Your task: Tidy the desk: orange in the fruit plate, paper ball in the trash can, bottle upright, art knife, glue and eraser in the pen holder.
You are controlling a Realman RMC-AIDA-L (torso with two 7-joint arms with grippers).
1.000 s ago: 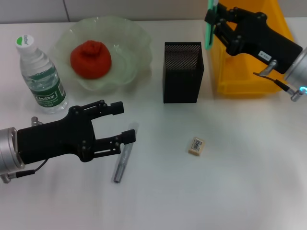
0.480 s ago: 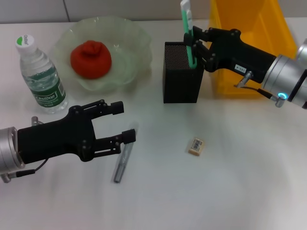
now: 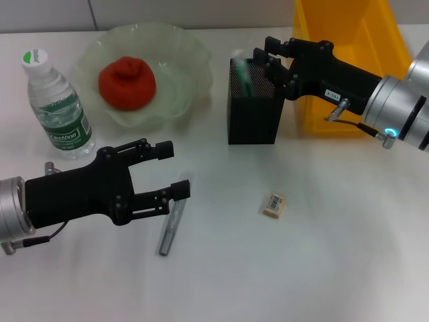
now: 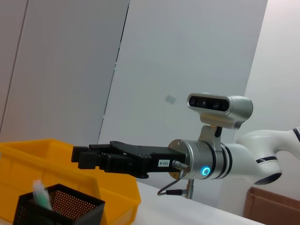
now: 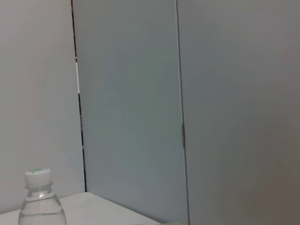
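Head view: the art knife (image 3: 247, 75) stands inside the pen holder (image 3: 254, 111), in upper centre of the frame, only a blurred green sliver of it showing against the mesh at the cup's near-left inner corner. In the left wrist view its pale tip (image 4: 41, 195) pokes just above the rim of the same black mesh cup (image 4: 61, 208).

The right end effector (image 3: 263, 55) reaches in from the right edge, its arm stretched nearly level across the front of the yellow trash can (image 3: 348, 60), with its fingers apart over the cup's mouth and not clamped on the knife. The left wrist view shows that right end effector (image 4: 84, 156) held out level above the cup.

The left end effector (image 3: 175, 171) lies low at lower left of the frame, arm coming in from the left edge, fingers spread wide and holding nothing; its lower fingertip sits just beside the upper end of the glue (image 3: 171, 225), which lies slanted on the white surface (image 3: 335, 255). Whether fingertip and glue touch cannot be told.

The eraser (image 3: 274, 204) lies alone right of centre, well apart from both arms. The orange (image 3: 127, 82) rests in the fruit plate (image 3: 194, 60) at upper left, and the bottle (image 3: 57, 107) stands upright at the left edge, near the plate. The right wrist view catches only the bottle's cap and shoulders (image 5: 40, 199) against a plain wall. The trash can's top is cut off by the frame; its inside is not visible.
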